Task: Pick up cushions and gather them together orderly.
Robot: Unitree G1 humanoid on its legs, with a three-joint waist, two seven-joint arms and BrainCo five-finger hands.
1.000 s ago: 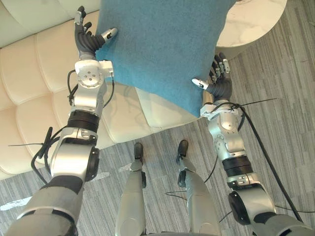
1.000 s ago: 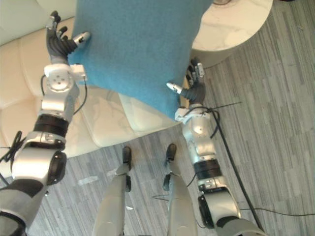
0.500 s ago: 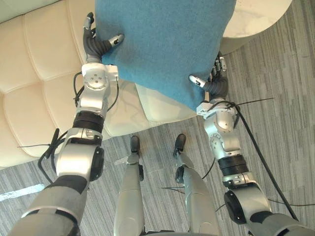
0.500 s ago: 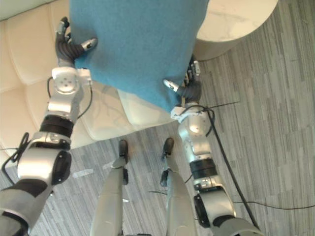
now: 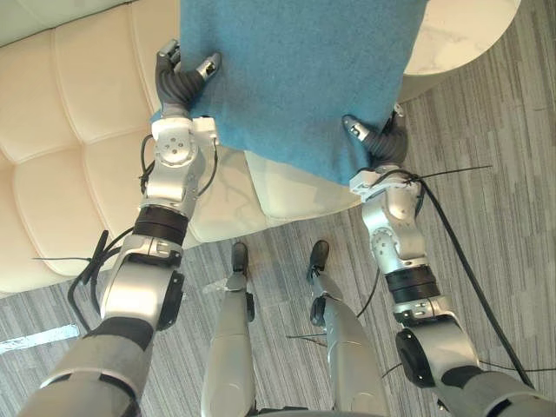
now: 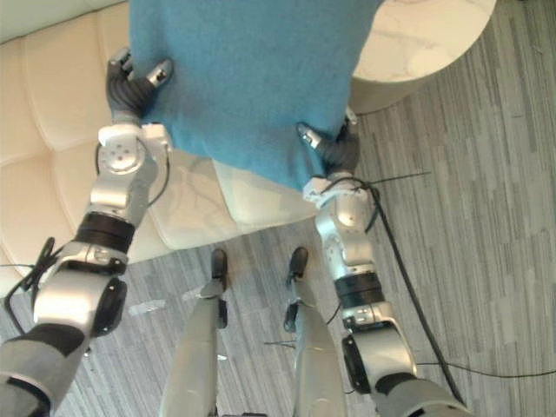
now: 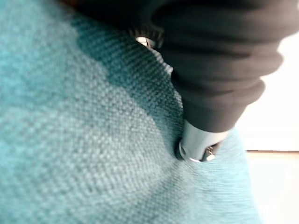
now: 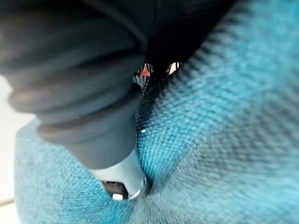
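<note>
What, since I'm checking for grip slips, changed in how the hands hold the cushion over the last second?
Both hands tightened. On the left hand the fingers, earlier spread past the edge of the teal cushion, now curl round it. On the right hand the fingers, earlier showing beside it, have slid behind, thumb still on the front. The cushion stays lifted between both hands above the sofa.
</note>
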